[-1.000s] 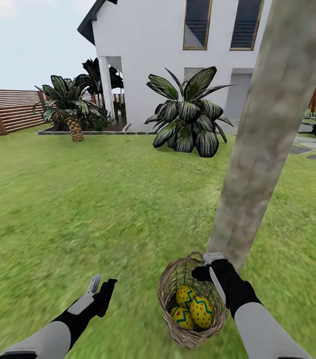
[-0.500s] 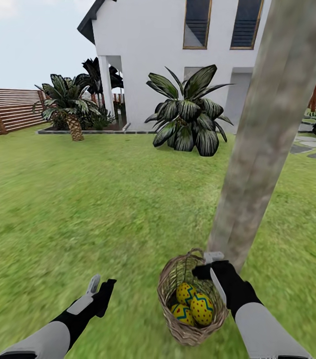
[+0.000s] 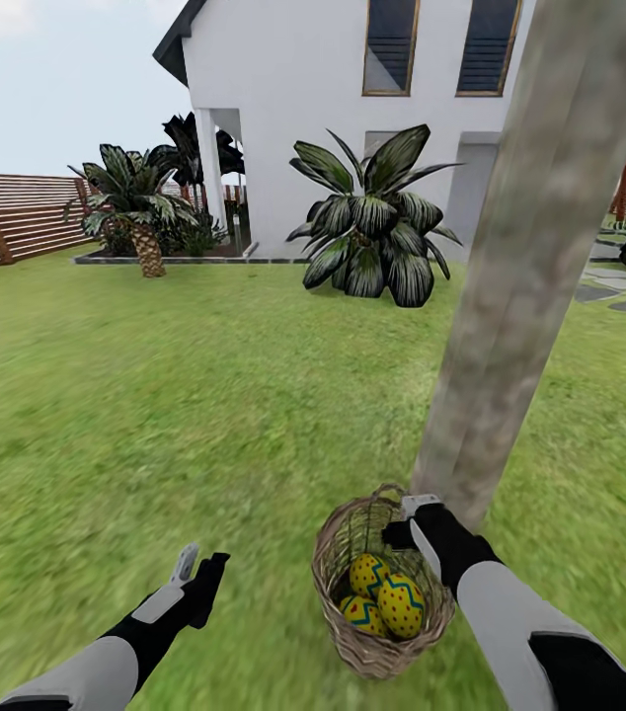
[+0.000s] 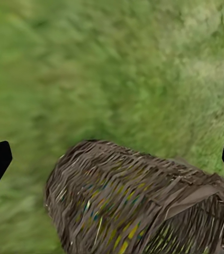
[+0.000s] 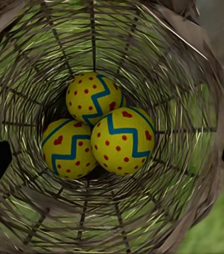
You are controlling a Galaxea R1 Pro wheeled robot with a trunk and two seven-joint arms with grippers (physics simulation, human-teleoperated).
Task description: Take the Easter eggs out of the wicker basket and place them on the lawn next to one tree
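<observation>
Three Easter eggs lie together in the wicker basket, low and right of centre in the head view, at the foot of the tree. The right hand reaches over the basket's far rim, fingers spread open. The left hand, lower left, hovers open above the lawn.
</observation>
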